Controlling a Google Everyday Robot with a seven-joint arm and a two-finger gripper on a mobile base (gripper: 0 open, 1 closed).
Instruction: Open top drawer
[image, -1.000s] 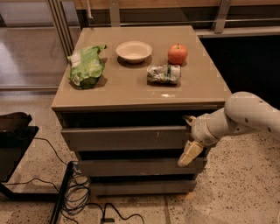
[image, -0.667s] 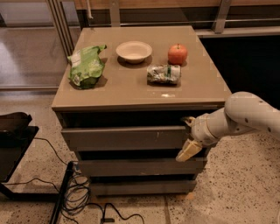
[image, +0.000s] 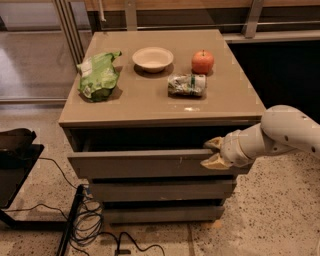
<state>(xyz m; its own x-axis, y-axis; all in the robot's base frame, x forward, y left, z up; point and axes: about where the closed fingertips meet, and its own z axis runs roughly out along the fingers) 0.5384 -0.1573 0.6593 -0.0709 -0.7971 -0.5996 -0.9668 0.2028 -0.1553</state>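
Top drawer (image: 140, 164) runs leftward from the end effector. Its front stands a little proud of the lower drawer fronts (image: 160, 191), with a dark gap behind it, so it looks partly open. At the panel's right end the end effector (image: 213, 153) straddles the upper edge, one finger behind and one in front, apparently clamped on it. The pulling step seems to be in hand. The next move calls for a straight, level draw outward so the panel does not slip free.
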